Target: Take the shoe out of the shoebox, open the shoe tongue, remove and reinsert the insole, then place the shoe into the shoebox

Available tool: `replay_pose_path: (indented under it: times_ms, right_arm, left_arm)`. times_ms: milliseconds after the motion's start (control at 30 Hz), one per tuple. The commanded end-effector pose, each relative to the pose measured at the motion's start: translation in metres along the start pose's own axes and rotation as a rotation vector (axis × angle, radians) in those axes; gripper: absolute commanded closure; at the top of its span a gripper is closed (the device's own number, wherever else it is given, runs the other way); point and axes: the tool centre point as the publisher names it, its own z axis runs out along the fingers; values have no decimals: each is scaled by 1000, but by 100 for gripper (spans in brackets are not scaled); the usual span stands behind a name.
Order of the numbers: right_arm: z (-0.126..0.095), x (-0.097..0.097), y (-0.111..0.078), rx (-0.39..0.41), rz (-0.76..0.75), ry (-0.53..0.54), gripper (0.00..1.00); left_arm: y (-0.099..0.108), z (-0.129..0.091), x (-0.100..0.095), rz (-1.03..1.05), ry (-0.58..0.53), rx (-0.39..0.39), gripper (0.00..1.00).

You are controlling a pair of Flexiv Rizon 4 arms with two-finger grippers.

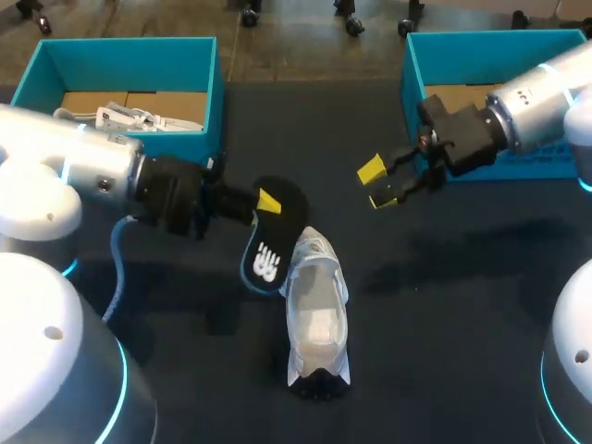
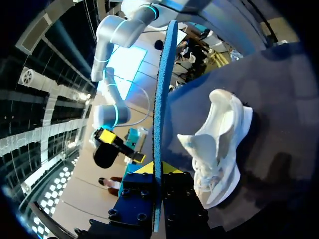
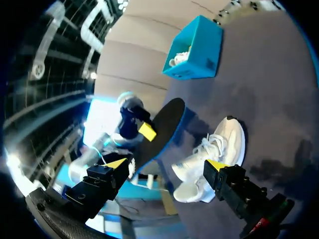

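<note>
- We are midway through the insole step. Our left claw [image 1: 264,205] is pinching the insole [image 1: 268,259] by its long side edge and holds it tilted above the counter [image 1: 444,296], out of the shoe, with its lower end just beside the shoe's opening.
- The shoe [image 1: 316,310] lies on the counter between the two boxes and outside both, with its opening facing up.
- Our right claw [image 1: 381,183] hangs spread and empty over the counter, apart from both shoe and insole.
- The left shoebox [image 1: 125,51] holds another shoe [image 1: 129,118]. The right shoebox [image 1: 412,69] sits behind our right arm, and we cannot tell what is in it.
- We judge the removal done and the reinsertion next. The insole needs to be turned to lie along the shoe and lined up with the opening. Then it must be slid in without buckling.
- The right claw would probably have to steady the shoe or hold the tongue back meanwhile.
- Only then does the shoe go into a shoebox.
</note>
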Motion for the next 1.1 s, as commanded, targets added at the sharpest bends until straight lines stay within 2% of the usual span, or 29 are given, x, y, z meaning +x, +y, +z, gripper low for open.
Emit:
replay_pose_path:
  times_ms: [33, 333, 367, 433, 600, 700, 833, 1100]
  right_arm:
    - [-7, 5, -1, 309, -411, -176, 0]
    - [-7, 5, -1, 309, -411, -176, 0]
    - [-7, 5, 0, 357, -483, -204, 0]
    - [-7, 5, -6, 418, -496, -287, 0]
    - [-3, 0, -31, 505, -614, -401, 0]
    - [-4, -4, -46, 491, -658, -450, 0]
    - [-3, -9, -69, 471, -717, -508, 0]
    - [-3, -9, -71, 471, -717, -508, 0]
  left_arm:
    - [-3, -16, -5, 17, 99, 0, 100]
    - [-3, -16, -5, 17, 99, 0, 100]
    - [-3, -16, -5, 17, 99, 0, 100]
    - [-17, -8, -3, 12, 131, 5, 100]
    - [-46, -18, -2, -72, 125, 25, 100]
    - [-57, -27, -1, -146, 103, 61, 100]
    - [-78, -43, -5, -235, 78, 162, 100]
    - [-80, -45, -6, -234, 78, 163, 100]
